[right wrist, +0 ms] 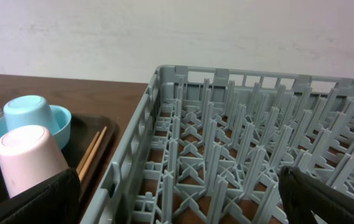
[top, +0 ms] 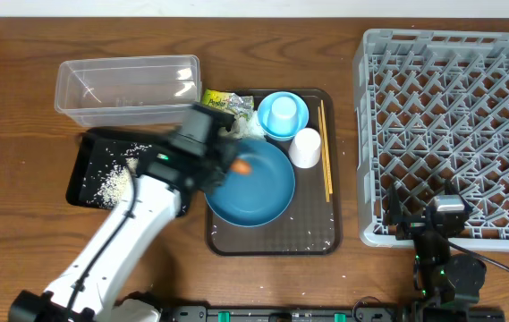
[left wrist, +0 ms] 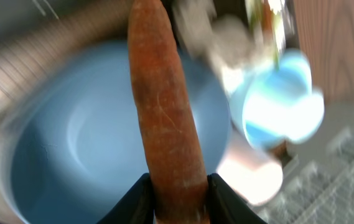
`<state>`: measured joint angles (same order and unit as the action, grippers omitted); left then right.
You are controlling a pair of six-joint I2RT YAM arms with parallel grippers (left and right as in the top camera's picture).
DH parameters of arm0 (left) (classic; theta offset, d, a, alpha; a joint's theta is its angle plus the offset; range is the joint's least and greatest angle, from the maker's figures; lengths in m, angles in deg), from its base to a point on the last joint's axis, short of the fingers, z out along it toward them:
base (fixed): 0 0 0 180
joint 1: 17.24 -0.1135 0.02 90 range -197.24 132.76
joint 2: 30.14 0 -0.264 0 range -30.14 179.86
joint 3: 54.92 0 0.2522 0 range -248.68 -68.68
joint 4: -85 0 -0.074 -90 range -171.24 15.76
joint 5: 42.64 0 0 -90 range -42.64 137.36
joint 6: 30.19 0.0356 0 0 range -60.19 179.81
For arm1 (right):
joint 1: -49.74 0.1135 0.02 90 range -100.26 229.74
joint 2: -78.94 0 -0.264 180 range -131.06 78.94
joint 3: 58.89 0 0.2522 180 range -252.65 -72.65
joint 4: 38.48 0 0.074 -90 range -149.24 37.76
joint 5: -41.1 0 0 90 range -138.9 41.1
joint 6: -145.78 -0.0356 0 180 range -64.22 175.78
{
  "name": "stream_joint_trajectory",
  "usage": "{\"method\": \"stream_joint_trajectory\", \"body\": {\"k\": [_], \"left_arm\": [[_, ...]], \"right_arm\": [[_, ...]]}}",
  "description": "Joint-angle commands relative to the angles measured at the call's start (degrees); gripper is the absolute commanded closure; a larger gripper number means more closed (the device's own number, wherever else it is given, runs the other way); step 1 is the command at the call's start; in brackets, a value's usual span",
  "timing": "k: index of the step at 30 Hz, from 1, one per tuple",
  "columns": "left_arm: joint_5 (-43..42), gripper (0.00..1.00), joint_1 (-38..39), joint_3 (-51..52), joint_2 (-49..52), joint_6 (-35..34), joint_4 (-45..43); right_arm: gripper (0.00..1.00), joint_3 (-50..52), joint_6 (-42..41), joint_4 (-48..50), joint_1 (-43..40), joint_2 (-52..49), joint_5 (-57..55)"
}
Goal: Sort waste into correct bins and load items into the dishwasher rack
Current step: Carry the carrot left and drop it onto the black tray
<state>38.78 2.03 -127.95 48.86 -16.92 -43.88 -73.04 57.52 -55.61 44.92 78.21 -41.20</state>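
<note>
My left gripper (left wrist: 178,193) is shut on the small orange carrot (left wrist: 164,112) and holds it above the large blue dish (top: 254,192) on the brown tray; the carrot also shows in the overhead view (top: 242,165). The black tray (top: 89,148) holds rice grains (top: 111,183). The clear box (top: 124,85) stands behind it. A light-blue cup (top: 281,112) sits upside down in the light-blue bowl (top: 297,125). The white-pinkish cup (top: 305,148) and chopsticks (top: 325,152) lie beside it. The wrapper (top: 221,99) lies at the tray's back left. My right gripper (right wrist: 180,205) is open over the grey rack (right wrist: 257,124).
The brown serving tray (top: 321,237) has a few loose rice grains near its front edge. The rack (top: 451,116) fills the right side of the table. The left arm (top: 120,233) crosses the black tray's front right. The motion blur partly hides the tissue.
</note>
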Motion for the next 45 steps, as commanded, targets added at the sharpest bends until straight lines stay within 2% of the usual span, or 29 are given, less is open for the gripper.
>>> {"method": "stream_joint_trajectory", "body": {"k": [1, 6, 10, 12, 22, 27, 33, 36, 41, 45], "left_arm": [[0.7, 0.72, -7.85, 0.17, -0.66, 8.94, 1.4], [2.84, 0.71, -18.25, 0.17, 0.33, 15.65, 1.95], [6.47, 0.71, -22.45, 0.17, 3.52, 18.16, 1.81], [6.71, 0.66, -23.76, 0.17, 5.95, 18.67, 1.4], [6.67, 0.66, -24.63, 0.17, 14.62, 18.64, 1.92], [6.64, 0.66, -24.61, 0.15, 12.39, 18.67, 3.28], [2.95, 0.65, -24.61, 0.11, 2.34, 21.64, 5.92], [-5.84, 0.52, -24.59, 0.11, -3.19, 26.1, 5.84], [-20.11, 0.34, -22.47, 0.11, -10.14, 38.51, 2.91], [-22.43, 0.28, -17.79, -0.33, -13.33, 42.27, 0.87]], "right_arm": [[0.01, 0.07, 0.46, -0.24, 1.14, 0.09, -0.17], [0.01, 0.07, 0.46, -0.26, 1.14, 0.09, -0.17], [0.01, 0.07, 0.46, -0.26, 1.14, 0.09, -0.17], [0.01, 0.07, 0.46, -0.26, 1.14, 0.09, -0.17], [0.01, 0.07, 0.46, -0.26, 1.14, 0.09, -0.17], [0.01, 0.07, 0.46, -0.26, 1.14, 0.09, -0.17], [0.01, 0.07, 0.46, -0.26, 1.14, 0.09, -0.17], [0.01, 0.07, 0.46, -0.26, 1.14, 0.09, -0.17], [0.01, 0.07, 0.46, -0.26, 1.14, 0.09, -0.17], [0.01, 0.07, 0.46, -0.26, 1.14, 0.09, -0.17]]}}
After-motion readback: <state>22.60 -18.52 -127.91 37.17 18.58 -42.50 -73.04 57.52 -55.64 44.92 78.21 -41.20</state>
